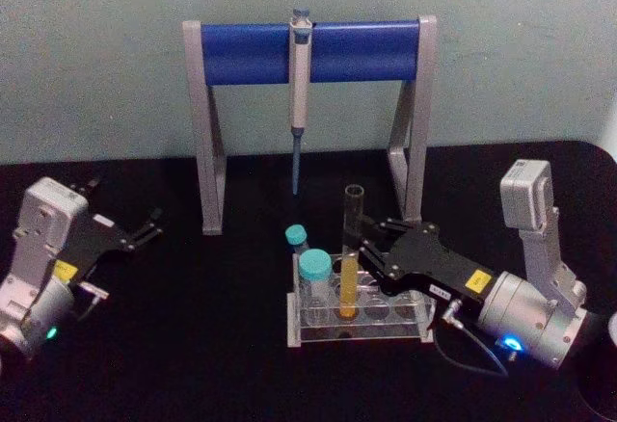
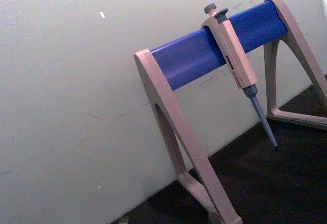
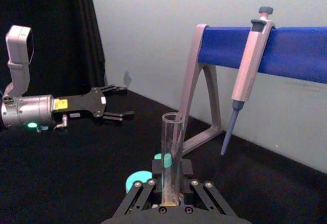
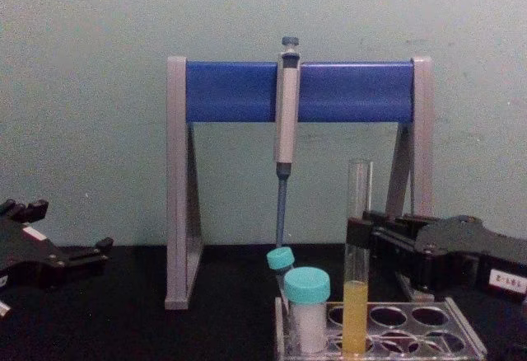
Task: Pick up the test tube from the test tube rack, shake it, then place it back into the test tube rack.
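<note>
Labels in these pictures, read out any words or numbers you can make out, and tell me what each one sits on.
Nothing can be read.
Yellow sticker on the right gripper: too blurred.
White sticker on it in the chest view: characters unclear.
Yellow sticker on the left gripper: too small.
Pipette side markings: too small.

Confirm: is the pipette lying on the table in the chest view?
No. The pipette hangs upright from the blue bar of the pipette stand, tip down.

Soft, even room light, rather dim. The black table (image 1: 193, 345) swallows detail and shows hardly any shadows. The pale wall (image 4: 82, 89) looks grainy, with a greenish tint. Everything looks slightly soft.
</note>
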You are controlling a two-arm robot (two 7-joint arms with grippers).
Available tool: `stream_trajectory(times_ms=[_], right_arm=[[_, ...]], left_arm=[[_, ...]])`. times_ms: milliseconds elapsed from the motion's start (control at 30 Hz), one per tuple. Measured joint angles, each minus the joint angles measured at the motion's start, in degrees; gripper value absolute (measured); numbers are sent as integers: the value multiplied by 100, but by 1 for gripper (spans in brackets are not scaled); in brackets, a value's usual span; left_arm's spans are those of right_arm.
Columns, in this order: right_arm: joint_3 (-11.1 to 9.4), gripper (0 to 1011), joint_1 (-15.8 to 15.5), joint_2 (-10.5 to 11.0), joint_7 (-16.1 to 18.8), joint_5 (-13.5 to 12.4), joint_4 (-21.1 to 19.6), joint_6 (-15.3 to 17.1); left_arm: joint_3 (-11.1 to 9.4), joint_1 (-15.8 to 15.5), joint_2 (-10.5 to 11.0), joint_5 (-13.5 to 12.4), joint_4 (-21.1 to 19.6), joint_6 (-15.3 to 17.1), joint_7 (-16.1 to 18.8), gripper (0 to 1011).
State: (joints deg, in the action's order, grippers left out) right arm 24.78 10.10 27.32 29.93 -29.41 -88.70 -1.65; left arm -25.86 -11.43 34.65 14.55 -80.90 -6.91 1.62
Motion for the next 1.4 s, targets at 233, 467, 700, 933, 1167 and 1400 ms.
stream_trajectory(times_ms=[233,467,700,933,1167,1400], right_arm=[[22,221,0,-26,11,3,63,33],[32,221,-5,-49,10,4,106,44],[37,221,-11,-65,-7,20,139,61],[49,221,-14,-83,-14,28,175,83],[53,221,-18,-96,-29,36,192,96],[58,221,-25,-94,-82,99,174,102]], left_arm=[[0,0,0,0,0,0,0,1001],[0,0,0,0,0,0,0,1001],[0,0,0,0,0,0,0,1001],[0,0,0,0,0,0,0,1001],[0,0,0,0,0,0,0,1001],[0,0,0,0,0,0,0,1001]])
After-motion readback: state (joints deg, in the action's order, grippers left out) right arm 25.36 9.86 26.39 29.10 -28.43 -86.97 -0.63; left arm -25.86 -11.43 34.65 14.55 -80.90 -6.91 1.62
